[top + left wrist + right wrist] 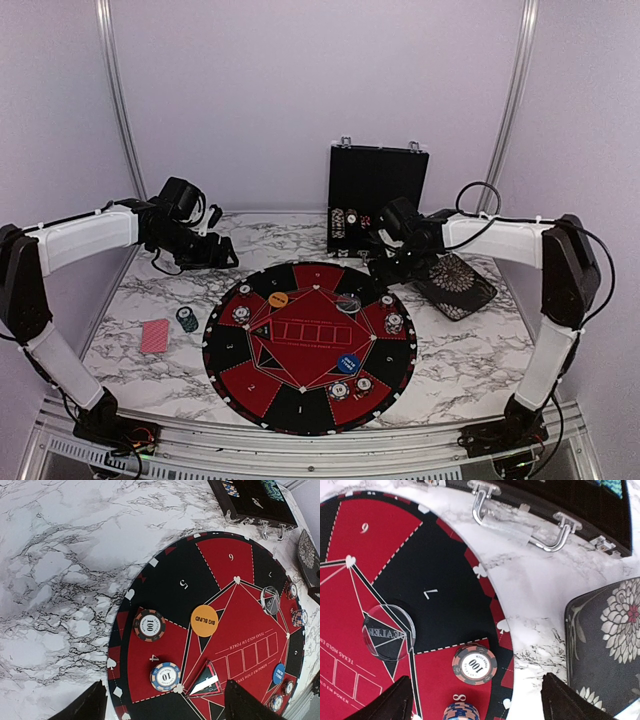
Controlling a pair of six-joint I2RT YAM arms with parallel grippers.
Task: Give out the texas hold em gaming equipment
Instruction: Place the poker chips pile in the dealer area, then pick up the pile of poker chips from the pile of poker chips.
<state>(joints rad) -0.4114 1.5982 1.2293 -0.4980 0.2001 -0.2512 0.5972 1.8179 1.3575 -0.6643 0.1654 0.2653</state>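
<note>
Fingers (pixel 92 705) Spread on Both Arms, Nothing Gripped

Left gripper (pixel 169 702) parted wide near the mat's far-left rim; right gripper (pixel 477 700) likewise parted at its far-right rim. Marble table (pixel 450 370), pale walls, metal rails at the corners. Round red-and-black mat (pixel 310 350) central, near rim close to the table's front edge. Black case (pixel 378 190) upright at the back, contents hard to read. Broad bare marble to the left; only a narrow strip between mat and patterned dish (pixel 455 283). Red-backed cards (pixel 154 336) left of the mat, teal chips (pixel 187 319) just beside. Striped chips (pixel 241 314) on the outer segments; orange disc (pixel 278 299), blue disc (pixel 348 364) and clear disc (pixel 347 303) nearer the middle. One stack of blue chips (pixel 461 712) cut off at the right wrist view's lower edge.
</note>
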